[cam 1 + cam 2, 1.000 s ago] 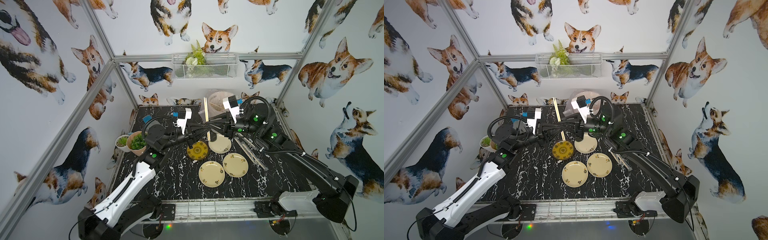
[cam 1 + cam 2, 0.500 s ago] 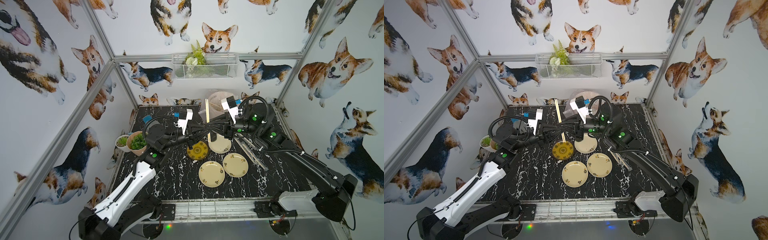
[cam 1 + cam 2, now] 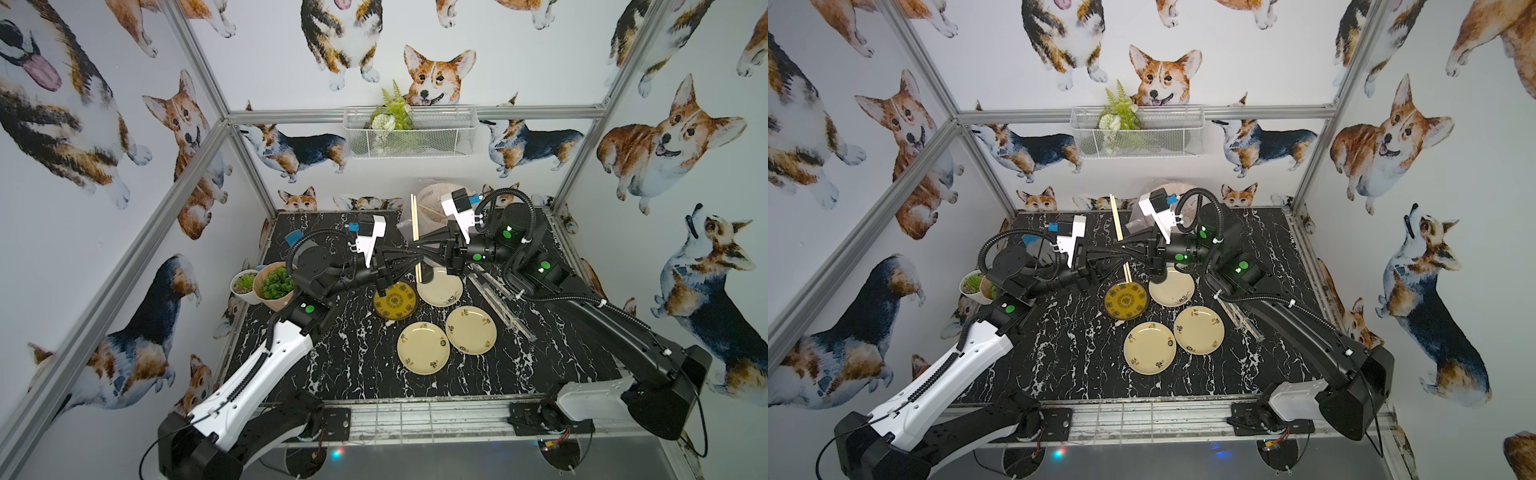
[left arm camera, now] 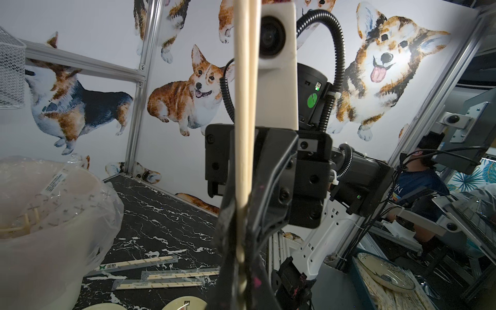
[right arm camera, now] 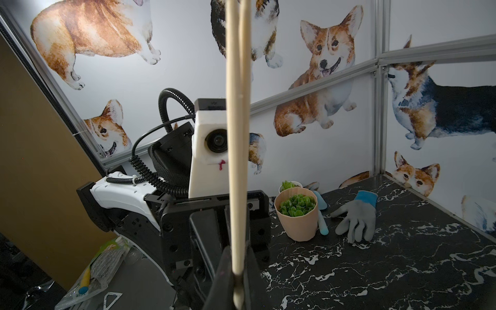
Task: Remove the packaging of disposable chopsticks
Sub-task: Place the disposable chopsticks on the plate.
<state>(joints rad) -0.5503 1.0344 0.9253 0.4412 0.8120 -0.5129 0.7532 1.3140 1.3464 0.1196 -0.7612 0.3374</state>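
Right gripper: a bit open a moment ago, now pinched shut on the chopsticks. Left gripper: pinched shut on the same pair, close beside. Standing up in the air over the table, toward its back edge. Means two holds now, good for pulling a wrapper off (hard to see one on this pair). More wrapped pairs by the right edge.

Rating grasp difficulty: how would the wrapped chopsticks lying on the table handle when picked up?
The wrapped chopsticks look thin and straight, so probably light and stiff. Their glossy sleeves seem slippery. Flat on the table, they may slide when pushed.
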